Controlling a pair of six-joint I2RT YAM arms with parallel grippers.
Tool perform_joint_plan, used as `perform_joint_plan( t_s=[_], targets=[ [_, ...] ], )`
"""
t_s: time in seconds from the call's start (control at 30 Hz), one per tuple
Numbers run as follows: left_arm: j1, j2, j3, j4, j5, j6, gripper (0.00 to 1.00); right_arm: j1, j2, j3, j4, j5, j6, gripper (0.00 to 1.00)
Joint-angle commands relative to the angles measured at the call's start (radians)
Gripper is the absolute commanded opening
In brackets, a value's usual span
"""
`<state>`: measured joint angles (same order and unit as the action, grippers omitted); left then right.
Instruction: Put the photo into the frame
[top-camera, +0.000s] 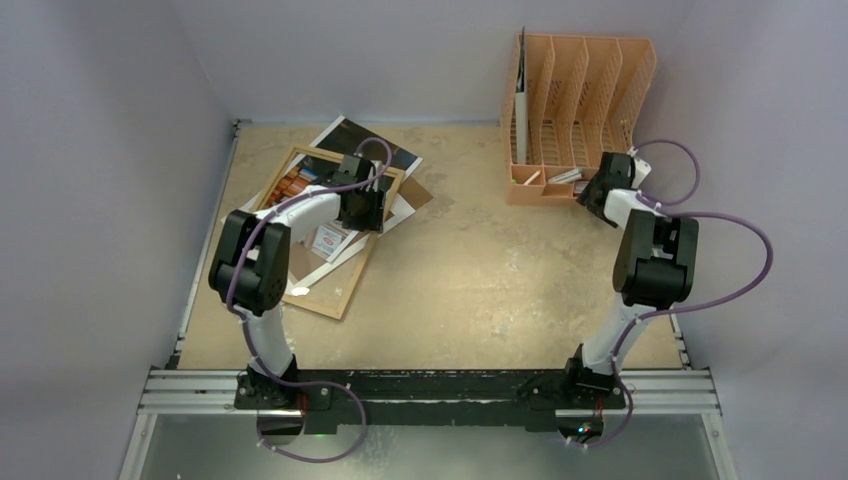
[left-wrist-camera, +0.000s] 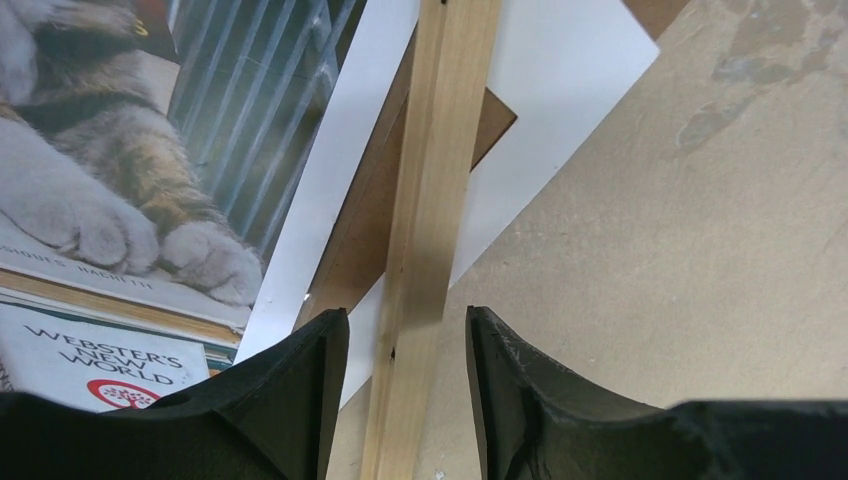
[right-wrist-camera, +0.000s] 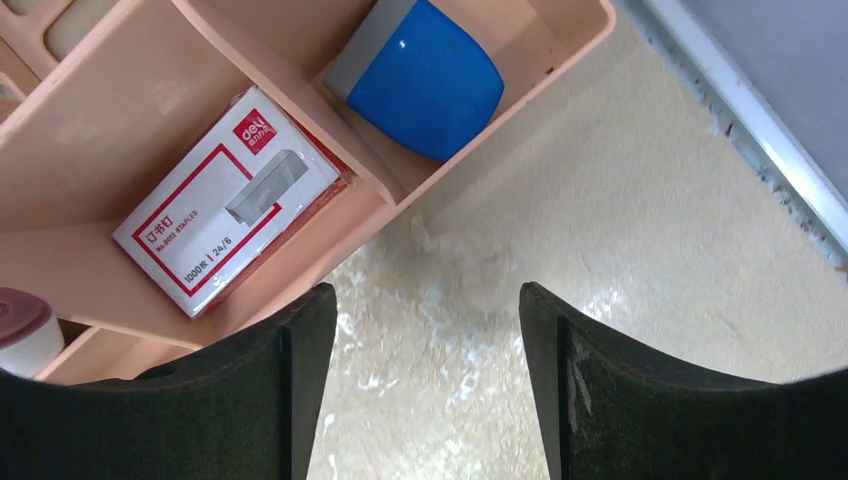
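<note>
1. Beige tabletop (top-camera: 480, 270), lilac walls; the frame (left-wrist-camera: 432, 190) lies at the far left, with the photo (left-wrist-camera: 95, 190) inside its border.
2. A book in the photo reads "WEBSTER'S NEW WORLD" (the spine above it is too small to read).
3. The left jaws stand spread astride the frame's wooden edge, not touching it.
4. The right jaws stand spread over the tabletop, beside the orange organiser (right-wrist-camera: 90, 150); the staples box (right-wrist-camera: 228, 200) in it reads "deli", "24/6".

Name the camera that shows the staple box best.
Right wrist view: the staple box lies close up in the orange organiser, label readable. From the top it is too small to pick out; the left wrist view misses it.
</note>
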<state>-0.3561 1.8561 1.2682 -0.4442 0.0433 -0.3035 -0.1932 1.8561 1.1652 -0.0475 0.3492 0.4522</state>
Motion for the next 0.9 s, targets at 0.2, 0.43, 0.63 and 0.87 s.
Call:
perform_joint_plan(
  t_s=[0.2,0.43,0.63,0.87],
  targets=[
    [-0.006,0.051,0.033,-0.019,-0.037,-0.023,0.41,-0.015,-0.128,-0.028,0.079,-0.012,0.031,0.71],
    [-0.021,0.072,0.053,-0.028,-0.025,-0.003,0.21,0.004,-0.332,-0.163,-0.014,-0.117,0.114,0.70],
    [-0.043,0.049,0.163,-0.117,-0.132,0.039,0.00,0.050,-0.508,-0.261,-0.086,-0.236,0.143,0.70],
    [-0.081,0.044,0.338,-0.222,-0.278,0.062,0.00,0.222,-0.610,-0.323,-0.105,-0.333,0.193,0.70]
  ],
)
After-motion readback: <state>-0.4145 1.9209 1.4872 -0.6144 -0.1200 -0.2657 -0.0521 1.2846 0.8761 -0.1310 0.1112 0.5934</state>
